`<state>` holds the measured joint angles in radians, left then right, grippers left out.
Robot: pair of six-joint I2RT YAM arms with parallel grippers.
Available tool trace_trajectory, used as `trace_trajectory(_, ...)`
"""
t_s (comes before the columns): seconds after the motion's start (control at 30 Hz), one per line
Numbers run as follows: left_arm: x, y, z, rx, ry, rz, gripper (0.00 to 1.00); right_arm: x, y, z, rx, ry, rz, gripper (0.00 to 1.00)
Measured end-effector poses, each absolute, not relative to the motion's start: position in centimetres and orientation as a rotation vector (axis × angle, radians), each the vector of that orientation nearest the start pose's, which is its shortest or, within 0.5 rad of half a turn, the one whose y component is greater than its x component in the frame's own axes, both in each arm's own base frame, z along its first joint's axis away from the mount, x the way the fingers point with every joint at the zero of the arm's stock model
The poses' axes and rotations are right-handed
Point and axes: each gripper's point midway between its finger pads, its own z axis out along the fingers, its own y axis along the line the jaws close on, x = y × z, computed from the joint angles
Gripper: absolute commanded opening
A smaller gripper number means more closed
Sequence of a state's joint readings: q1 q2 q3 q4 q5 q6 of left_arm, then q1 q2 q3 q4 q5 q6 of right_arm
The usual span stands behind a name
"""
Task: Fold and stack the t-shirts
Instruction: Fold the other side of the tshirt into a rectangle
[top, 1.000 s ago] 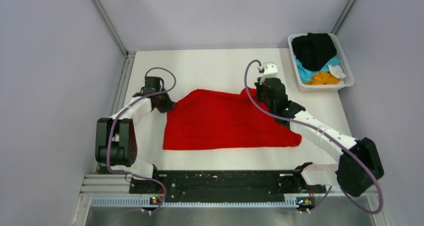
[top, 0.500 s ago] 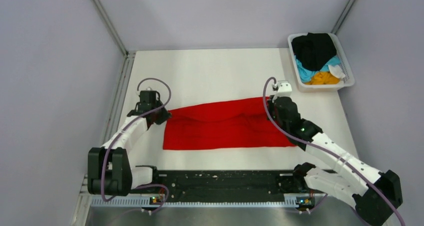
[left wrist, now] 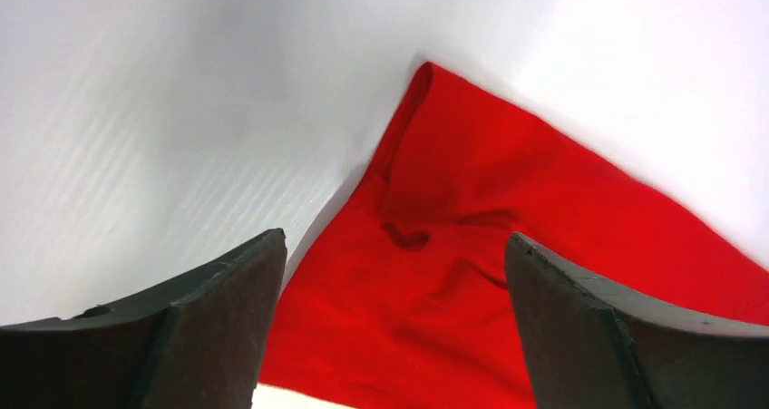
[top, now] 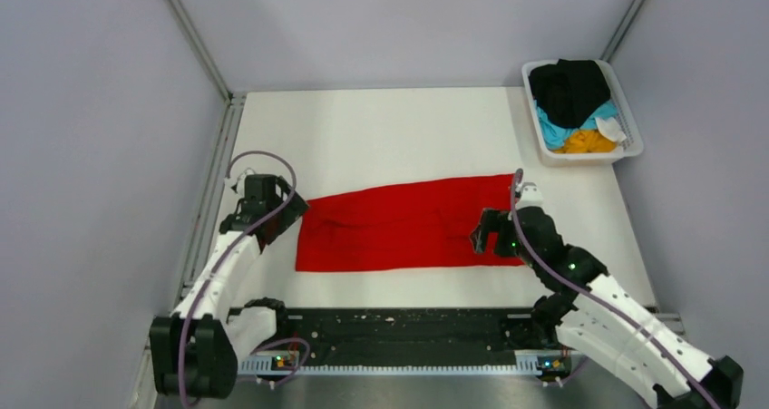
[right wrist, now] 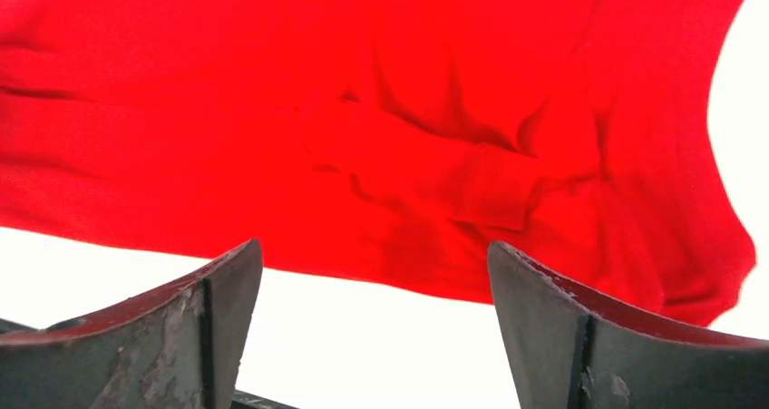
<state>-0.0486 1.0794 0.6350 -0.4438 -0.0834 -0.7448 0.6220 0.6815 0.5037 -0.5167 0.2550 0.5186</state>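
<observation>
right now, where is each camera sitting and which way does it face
top external: fixed above and behind the arm bases, looking down on the table, the red t-shirt and the basket; both arms show, left gripper and right gripper open.
left wrist: on the left wrist, facing down at the shirt's left end; its two dark fingers frame the bottom.
right wrist: on the right wrist, facing down at the shirt's right end; its fingers show below.
shared: all three see the red t-shirt on the white table.
</observation>
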Motion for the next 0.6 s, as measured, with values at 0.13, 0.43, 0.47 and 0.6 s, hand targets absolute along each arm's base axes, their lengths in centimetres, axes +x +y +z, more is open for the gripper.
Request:
trace_trajectory(0.13, 26.9, -1.6, 11.4, -0.909, 2.188, -0.222, 0.99, 19.4, 12.8, 13.8, 0.050, 2.157, 0.514, 0.99)
trace_trajectory(0.43, 30.0, -9.7, 12.2, -0.646, 2.298, -0.553, 0.99, 23.8, 15.8, 15.1, 0.067, 2.113, 0.533, 0.97)
trace_trajectory(0.47, 30.3, -10.7, 11.4, -0.619, 2.340, -0.572, 0.99, 25.0, 16.1, 14.2, 0.075, 2.148, 0.483, 0.97)
trace_trajectory(0.6, 30.1, -13.4, 7.0, -0.573, 2.513, -0.600, 0.99, 27.5, 17.3, 9.8, 0.045, 2.305, 0.330, 0.96)
